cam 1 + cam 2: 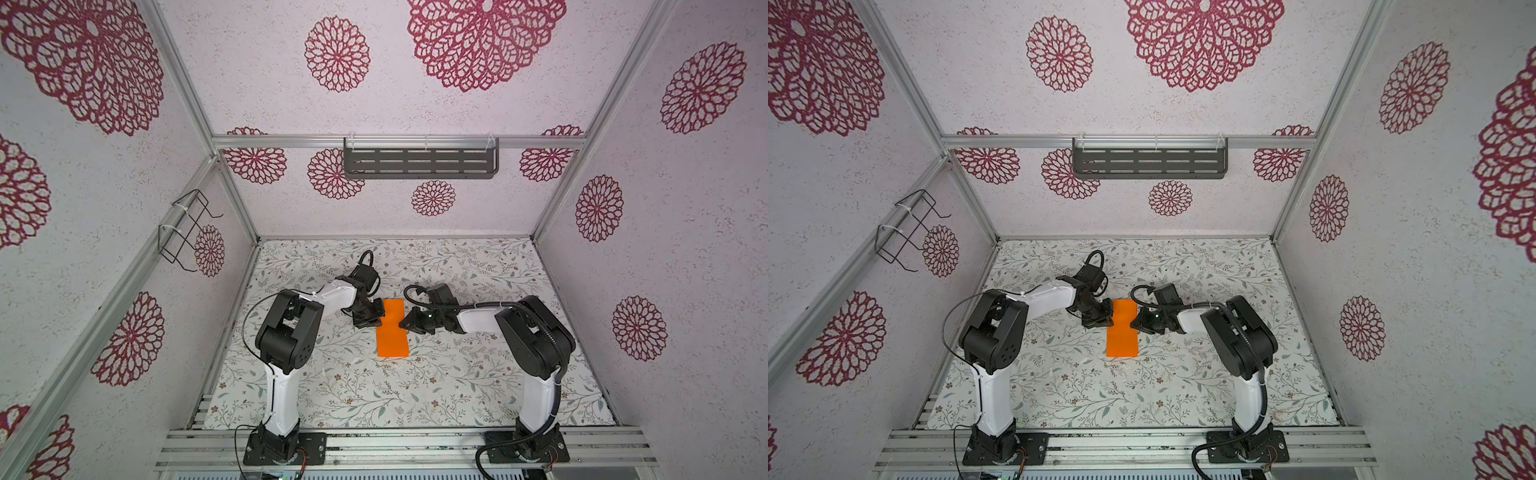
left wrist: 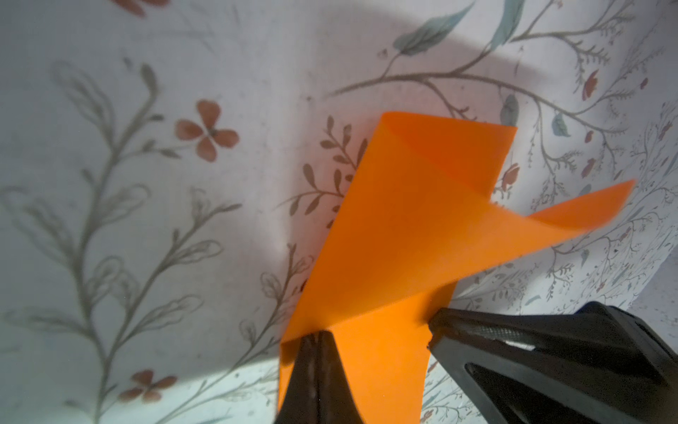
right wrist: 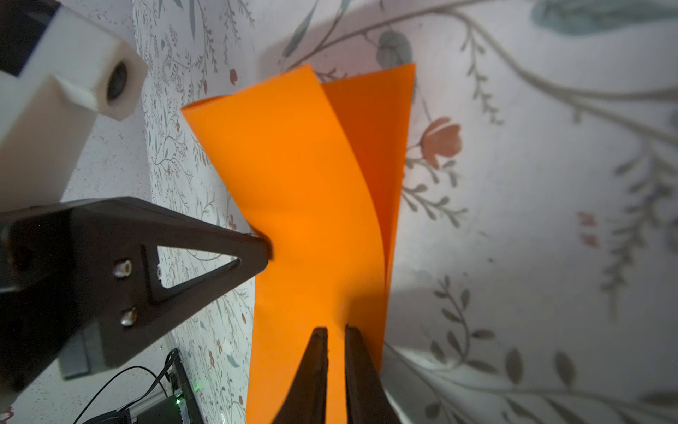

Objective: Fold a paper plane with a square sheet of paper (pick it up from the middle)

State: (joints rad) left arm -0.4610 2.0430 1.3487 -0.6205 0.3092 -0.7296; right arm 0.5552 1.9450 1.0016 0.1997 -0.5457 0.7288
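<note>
Two pincers (image 1: 379, 318) (image 1: 403, 325), orange sheet (image 1: 392, 338), wall shelf (image 1: 419, 163)

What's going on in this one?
Both arms are working on the orange paper, which is doubled over into a narrow strip over the floral table. The left gripper is shut on one long edge at mid-length, and the right gripper pinches the opposite edge. The two layers gape apart at one end, and there is no plane shape yet.

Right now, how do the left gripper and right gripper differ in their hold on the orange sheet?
The left gripper pinches the orange sheet at its left edge, jaws fully together; the right gripper takes the right edge, a slim gap showing. Both grip it mid-length.
</note>
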